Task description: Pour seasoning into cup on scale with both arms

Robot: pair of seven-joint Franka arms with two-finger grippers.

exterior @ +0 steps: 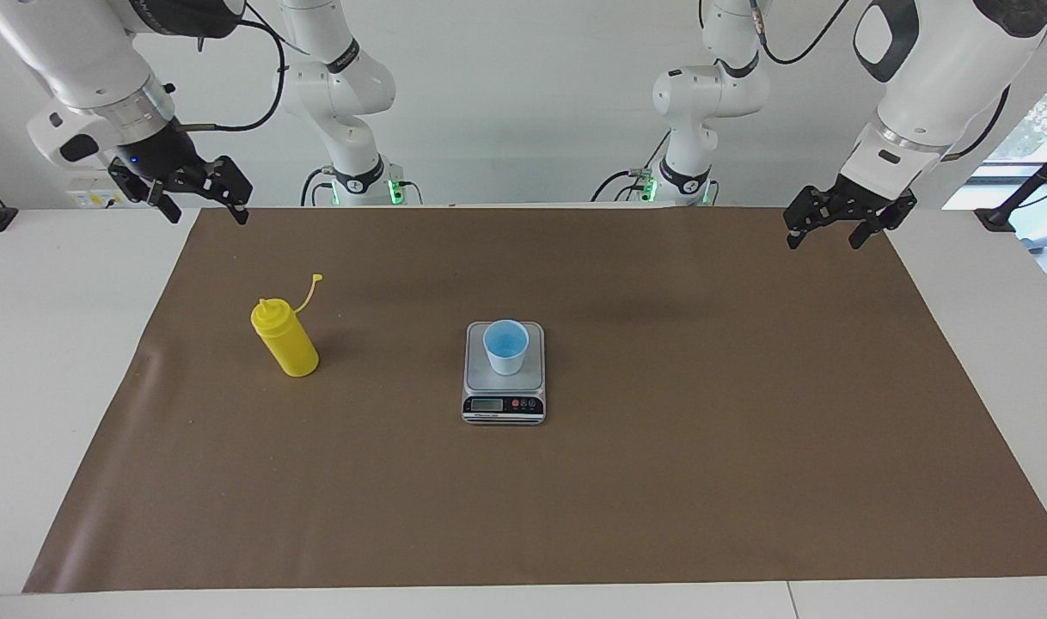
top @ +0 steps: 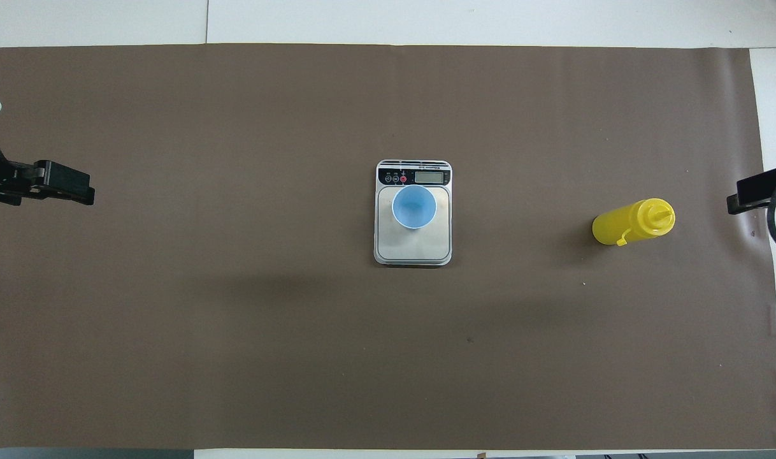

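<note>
The yellow seasoning bottle (exterior: 287, 340) stands upright on the brown mat toward the right arm's end, its cap strap sticking up; it also shows in the overhead view (top: 630, 223). The light-blue cup (exterior: 505, 346) stands upright on the silver scale (exterior: 480, 378) at the middle of the mat, also in the overhead view as the cup (top: 413, 206) on the scale (top: 413, 247). My right gripper (exterior: 205, 209) hangs open and empty over the mat's corner near its base. My left gripper (exterior: 826, 236) hangs open and empty over the mat's edge at its own end.
The brown mat (exterior: 661, 447) covers most of the white table (exterior: 59, 344). The scale's display strip (exterior: 504, 405) faces away from the robots. The grippers' tips show in the overhead view, left (top: 76, 191) and right (top: 745, 199), at the mat's ends.
</note>
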